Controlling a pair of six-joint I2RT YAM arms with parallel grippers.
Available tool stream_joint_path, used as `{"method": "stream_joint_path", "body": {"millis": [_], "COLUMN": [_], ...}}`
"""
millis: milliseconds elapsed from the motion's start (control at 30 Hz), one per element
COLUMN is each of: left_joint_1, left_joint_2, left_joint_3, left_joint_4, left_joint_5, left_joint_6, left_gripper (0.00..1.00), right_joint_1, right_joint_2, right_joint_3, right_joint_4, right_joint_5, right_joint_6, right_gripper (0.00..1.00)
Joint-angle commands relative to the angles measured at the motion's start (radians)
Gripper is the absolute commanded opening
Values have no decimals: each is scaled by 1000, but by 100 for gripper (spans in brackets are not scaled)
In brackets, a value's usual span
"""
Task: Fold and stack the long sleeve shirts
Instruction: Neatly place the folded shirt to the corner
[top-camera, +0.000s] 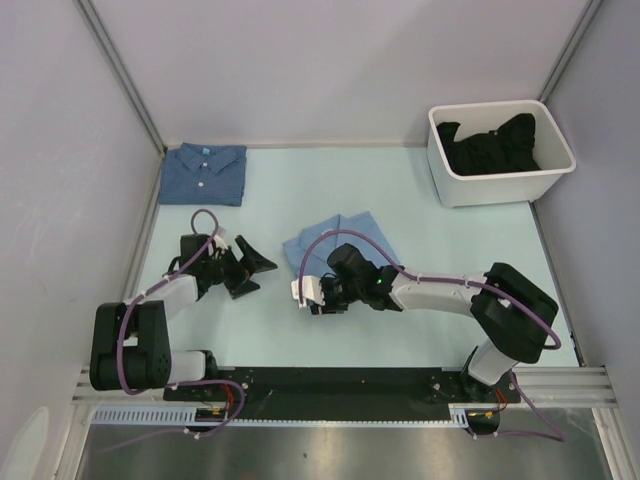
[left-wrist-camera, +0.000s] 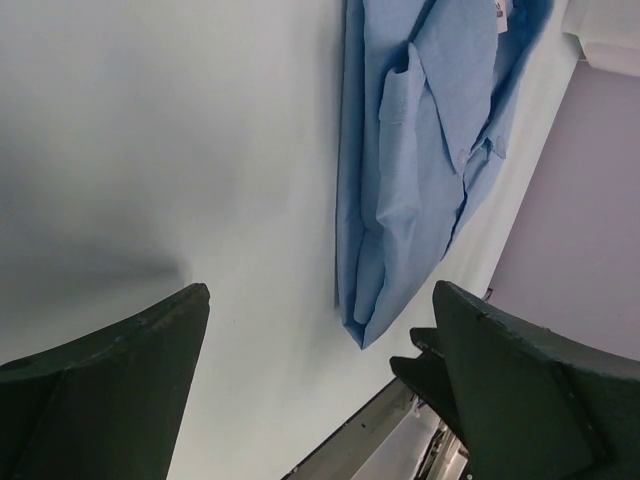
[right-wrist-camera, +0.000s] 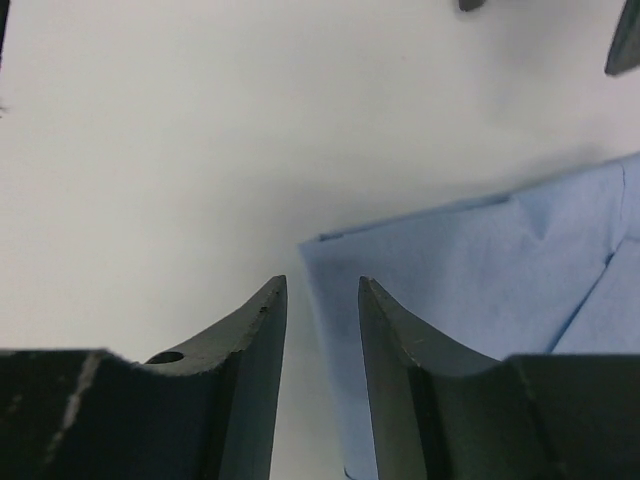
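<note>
The light blue shirt (top-camera: 343, 238) lies folded on the table (top-camera: 400, 190). It is to the left of the white bin (top-camera: 500, 185) and closer to the arms than the bin is. The dark blue shirt (top-camera: 203, 173) is folded too. It lies much further left of the bin, by the back wall. The two shirts are well apart, so I think the stack is not made yet.

The right gripper (right-wrist-camera: 321, 283) is down low at the light blue shirt's corner furthest from the bin. Its jaws are narrow, with a small gap, and nothing is between them. The left gripper (left-wrist-camera: 320, 292) is even further from the bin, with its jaws wide and holding nothing.

The shirt looks soft, thin and light. It would likely flop and come unfolded if only the top layer were pinched. It seems best to pinch all the layers together at a folded edge, with one gripper on each side.
</note>
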Motion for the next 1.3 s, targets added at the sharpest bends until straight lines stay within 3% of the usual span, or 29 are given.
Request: {"method": "stream_joint_path", "body": {"millis": [0,200,300,400,433,500,733,1267], "left_joint_1": [-16,-32,-30,-61,-67,-95,-191,-225], "left_joint_2": [6,13,-19,-38,-29,-8,94,284], "left_joint_3": [-8,-15,-50,-77,-82,-82,-68,-21], "left_joint_4": [40,77,80,127,173,223,425,596], "left_joint_5": [-25,-26,-37,-28,-19,14,0,-24], "left_joint_6": [-58,-71,-85,-97,-111,-120,-211,-387], "left_gripper": [99,99,99,99,100,99,100,99], "right_joint_1": [23,19,8,0,-3,-7,-35,-21], "right_joint_2": [30,123,144,127,115,84,57,129], "right_joint_3": [-7,-10,-4,-5,-2,1,68,185], "right_joint_4": [88,162,188,194,191,187,151,226], "right_joint_5": [-32,20,34,40,35,20,-14,-29], "right_joint_6": [-75,-109,-106,-97,-91,-62,7,82], "right_gripper": [41,48,45,21,7,0,0,0]}}
